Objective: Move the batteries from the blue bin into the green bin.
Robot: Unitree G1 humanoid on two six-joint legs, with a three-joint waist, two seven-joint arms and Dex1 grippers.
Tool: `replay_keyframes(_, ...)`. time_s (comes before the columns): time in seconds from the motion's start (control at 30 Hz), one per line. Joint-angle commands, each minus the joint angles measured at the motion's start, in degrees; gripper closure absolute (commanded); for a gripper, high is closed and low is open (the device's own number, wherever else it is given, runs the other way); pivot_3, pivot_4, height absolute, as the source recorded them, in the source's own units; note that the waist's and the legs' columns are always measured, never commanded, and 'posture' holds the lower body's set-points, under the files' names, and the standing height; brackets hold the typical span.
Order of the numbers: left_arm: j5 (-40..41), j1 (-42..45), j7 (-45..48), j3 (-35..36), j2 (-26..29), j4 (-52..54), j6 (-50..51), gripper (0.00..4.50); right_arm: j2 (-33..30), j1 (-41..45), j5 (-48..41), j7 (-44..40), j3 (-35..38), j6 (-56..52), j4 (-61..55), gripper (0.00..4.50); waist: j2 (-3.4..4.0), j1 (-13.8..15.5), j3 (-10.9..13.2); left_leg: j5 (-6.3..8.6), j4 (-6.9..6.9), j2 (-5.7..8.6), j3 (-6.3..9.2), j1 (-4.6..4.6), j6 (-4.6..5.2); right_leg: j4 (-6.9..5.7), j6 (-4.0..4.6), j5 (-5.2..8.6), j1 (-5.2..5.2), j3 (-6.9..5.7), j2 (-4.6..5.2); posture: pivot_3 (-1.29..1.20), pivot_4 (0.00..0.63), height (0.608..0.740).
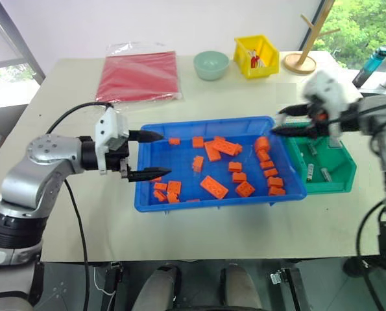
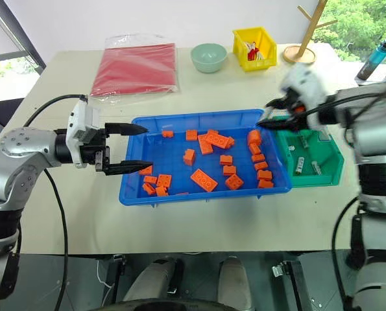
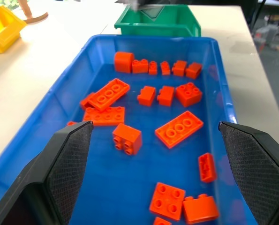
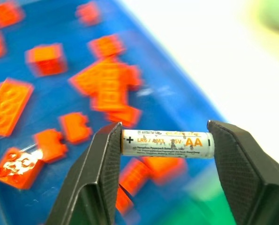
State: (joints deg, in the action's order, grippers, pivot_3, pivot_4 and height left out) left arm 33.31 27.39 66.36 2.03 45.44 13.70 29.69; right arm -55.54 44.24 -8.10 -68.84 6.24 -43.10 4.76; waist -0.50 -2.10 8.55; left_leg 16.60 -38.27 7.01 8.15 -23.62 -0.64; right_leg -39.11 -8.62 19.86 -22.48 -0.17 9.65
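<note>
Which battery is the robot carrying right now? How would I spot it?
Find the big blue bin of orange bricks, then the green bin at its right end. Above where they meet, the right gripper pinches one battery end to end. The other batteries lie in the green bin.

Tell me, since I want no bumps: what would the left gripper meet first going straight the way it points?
Probably the orange bricks in the blue bin; the left gripper points across it, open. Its height is hard to judge.
</note>
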Motion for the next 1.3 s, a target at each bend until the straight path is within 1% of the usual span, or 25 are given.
replay_keyframes(0.03,2.23,0.36,-0.22,2.18,-0.91,0.54,-0.12,0.0,-3.92,-6.93,-0.78,5.07,8.93,-1.79,-1.35,2.25,0.0,0.18,0.0,0.0,-0.01,0.0,-0.01,0.0,0.0,-0.01,0.0,0.0,0.01,0.0,0.0,0.0,0.15,0.717)
replay_keyframes(0.1,2.45,0.74,-0.49,1.42,-1.69,0.46,0.33,0.0,-4.96,-12.52,-1.17,6.04,11.16,-1.22,-3.11,2.25,0.0,0.16,0.0,0.0,-0.02,0.01,-0.08,0.0,0.01,0.0,0.0,0.0,0.02,0.01,0.03,0.0,0.15,0.717)
replay_keyframes(0.17,1.59,1.05,0.15,0.04,-2.21,0.32,-0.5,0.0,-4.16,-16.56,-2.36,7.96,13.27,-2.69,-4.99,2.25,0.01,-0.02,0.0,0.0,-0.01,-0.02,-0.13,0.02,0.0,-0.01,0.0,0.0,0.02,0.01,0.03,0.0,0.15,0.717)
replay_keyframes(0.23,0.89,1.63,0.51,-0.92,-2.7,-0.29,-0.98,0.0,-3.64,-20.23,-2.67,9.62,13.73,-2.29,-6.36,2.25,0.02,-0.42,-0.01,0.0,0.01,-0.04,-0.2,0.03,0.0,-0.01,0.0,0.0,0.0,0.01,0.03,0.0,0.15,0.717)
replay_keyframes(0.3,1.33,1.95,0.08,-0.95,-3.21,-0.54,-0.26,0.0,-2.58,-22.6,-2.87,11.81,14.04,-1.56,-6.83,1.2,0.02,-0.5,-0.01,0.0,0.03,-0.07,-0.24,0.04,0.0,-0.01,0.0,0.0,0.0,0.01,0.01,0.0,0.15,0.717)
replay_keyframes(0.33,1.5,1.94,-0.16,-0.91,-3.33,-0.42,0.1,0.0,-2.09,-23.22,-2.93,13.18,14.17,-1.41,-6.95,0.85,0.02,-0.47,-0.01,0.0,0.04,-0.12,-0.24,0.05,0.01,-0.01,0.0,0.0,0.0,0.01,-0.03,0.0,0.15,0.717)
replay_keyframes(0.37,1.58,1.58,-0.12,-1.01,-3.24,0.16,0.26,0.0,-1.64,-24.25,-2.94,14.37,14.6,-1.06,-7.61,0.36,0.02,-0.42,-0.01,0.0,0.04,-0.13,-0.24,0.05,0.0,0.0,0.0,0.0,0.0,0.01,-0.04,0.0,0.15,0.717)
replay_keyframes(0.4,1.63,1.24,-0.02,-1.02,-3.08,0.66,0.28,0.0,-1.18,-25.09,-3.77,14.89,15.72,-1.43,-8.85,0.12,0.02,-0.36,-0.01,0.0,0.03,-0.13,-0.24,0.05,0.0,0.0,0.0,0.0,0.01,0.01,-0.04,0.0,0.15,0.717)
replay_keyframes(0.5,1.69,0.9,0.21,-0.88,-2.79,1.04,0.25,0.0,-0.7,-26.33,-6.65,15.54,18.03,-3.05,-11.35,0.12,0.02,-0.26,-0.01,0.0,0.02,-0.11,-0.24,0.05,0.0,0.0,-0.01,0.0,0.02,0.01,-0.02,0.0,0.15,0.717)
replay_keyframes(0.6,1.99,1.08,0.53,0.01,-1.89,0.23,0.85,0.0,-2.55,-30.69,-10.45,10.79,22.98,-1.0,-13.97,0.12,0.02,0.17,-0.01,0.0,0.0,-0.1,-0.18,0.05,0.01,0.0,-0.01,0.0,0.05,0.0,-0.03,0.0,0.15,0.717)
replay_keyframes(0.73,1.2,1.08,1.37,1.11,-0.06,-1.3,0.11,0.0,-7.13,-37.59,-13.78,2.18,29.63,1.7,-13.09,0.12,0.02,0.96,0.0,0.0,-0.01,-0.06,-0.18,0.06,0.01,0.02,-0.01,0.0,0.08,0.0,-0.01,0.0,0.15,0.717)
replay_keyframes(0.8,2.44,1.48,2.23,3.36,1.86,-2.35,0.96,0.0,-10.6,-43.27,-13.92,-6.35,34.03,5.4,-9.79,0.12,0.02,1.14,0.0,0.0,-0.02,-0.05,-0.2,0.11,0.01,0.04,-0.01,0.0,0.13,0.0,-0.01,0.0,0.15,0.717)
replay_keyframes(0.87,3.41,1.86,2.83,5.18,3.35,-3.31,1.52,0.0,-13.17,-46.93,-13.78,-11.79,36.41,8.36,-6.14,0.12,0.0,1.26,0.0,0.01,-0.03,-0.07,-0.2,0.12,0.02,0.06,-0.01,0.0,0.17,0.0,-0.03,0.0,0.15,0.717)
replay_keyframes(0.97,3.21,0.9,3.73,7.15,5.31,-4.73,0.5,0.0,-15.41,-47.38,-13.55,-15.49,36.84,14.38,2.02,0.12,0.0,1.02,0.0,0.01,-0.02,-0.07,-0.23,0.18,0.03,0.12,-0.01,0.0,0.22,0.0,-0.02,0.0,0.15,0.717)
replay_keyframes(1.07,2.5,-0.94,4.14,8.63,6.62,-5.27,-0.41,0.0,-16.43,-44.63,-12.67,-15.1,34.33,19.49,9.22,0.12,0.01,0.87,0.0,0.01,0.01,-0.14,-0.26,0.22,0.02,0.13,-0.01,0.0,0.21,0.0,-0.05,0.0,0.15,0.717)
replay_keyframes(1.17,3.16,-2.46,3.66,9.88,7.18,-3.8,0.02,0.0,-15.9,-42.66,-13.19,-15.04,31.82,21.46,10.61,0.12,0.01,0.72,0.01,0.01,0.04,-0.22,-0.36,0.22,0.02,0.14,-0.01,0.0,0.18,0.0,-0.07,0.0,0.15,0.717)
replay_keyframes(1.3,2.92,-3.19,2.8,10.83,7.34,-2.38,-0.34,0.0,-14.04,-38.02,-14.48,-13.18,27.37,22.12,10.68,0.12,0.01,0.83,0.01,0.01,0.02,-0.23,-0.36,0.21,0.02,0.18,-0.01,0.0,0.19,0.0,-0.07,0.0,0.15,0.717)
